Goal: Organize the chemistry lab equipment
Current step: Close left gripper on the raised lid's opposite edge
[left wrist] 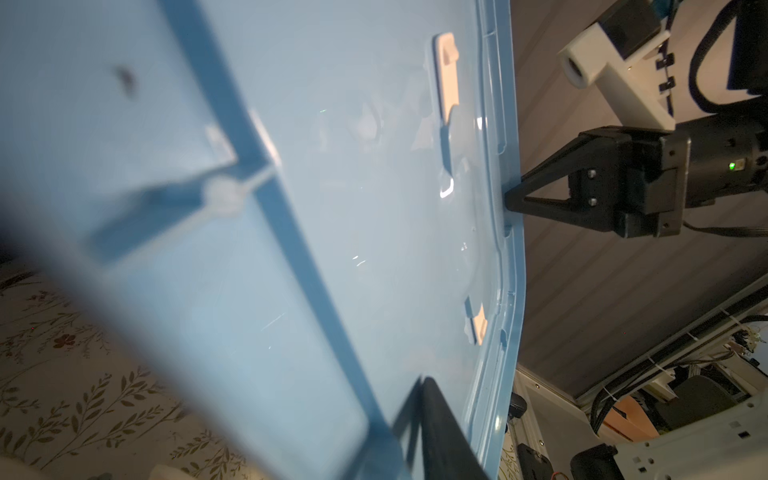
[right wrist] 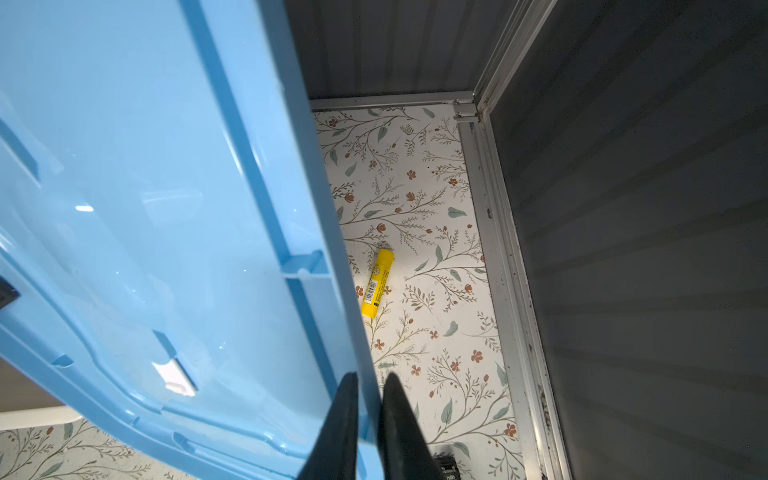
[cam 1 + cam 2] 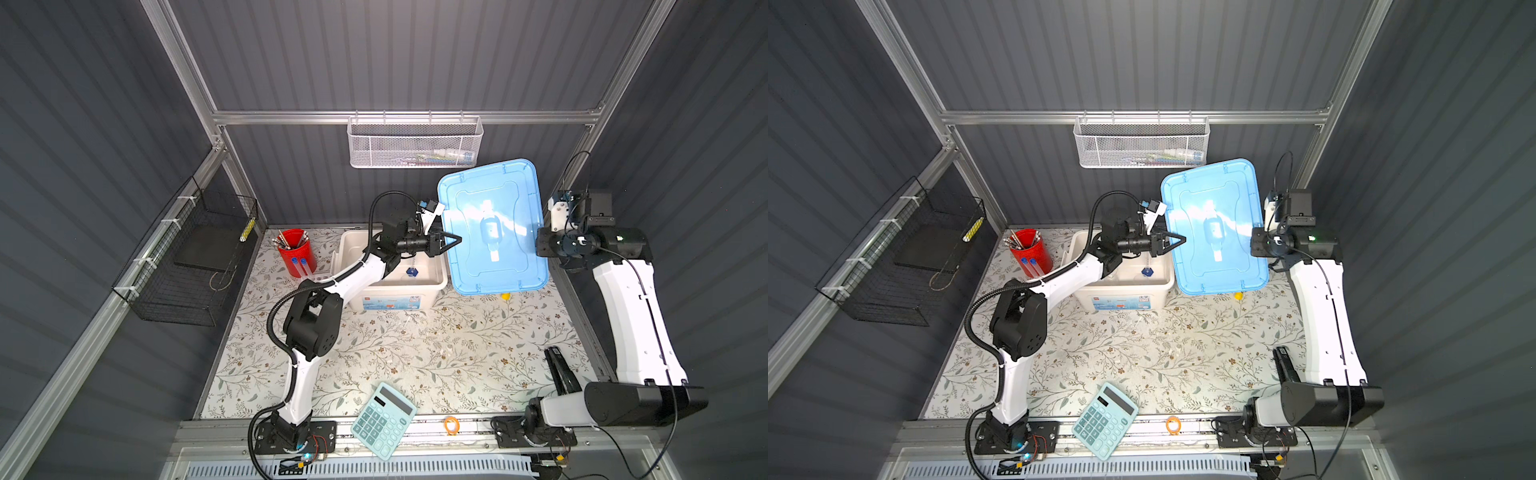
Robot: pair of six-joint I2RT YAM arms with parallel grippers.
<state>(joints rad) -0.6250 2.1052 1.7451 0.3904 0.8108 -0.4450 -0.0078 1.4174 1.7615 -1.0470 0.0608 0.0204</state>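
the left fingers (image 1: 440, 424) and right fingers (image 2: 399, 424) should shift the blue lid (image 3: 469, 253) together and level, probably clear of the white bin (image 3: 439, 286), so neither rim slips. each pair is nearly closed, pinching opposite rims of the raised lid. the blue-footed cylinder (image 3: 411, 272) sits inside the bin; blue-capped tubes (image 3: 304, 269) rest by the red cup (image 3: 286, 257).

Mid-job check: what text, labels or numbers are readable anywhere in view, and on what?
No text can be read.
Label on the bin: red logo and blue print, blurred.
Yellow stick: barcode and print, too small.
Calculator keys: too small.
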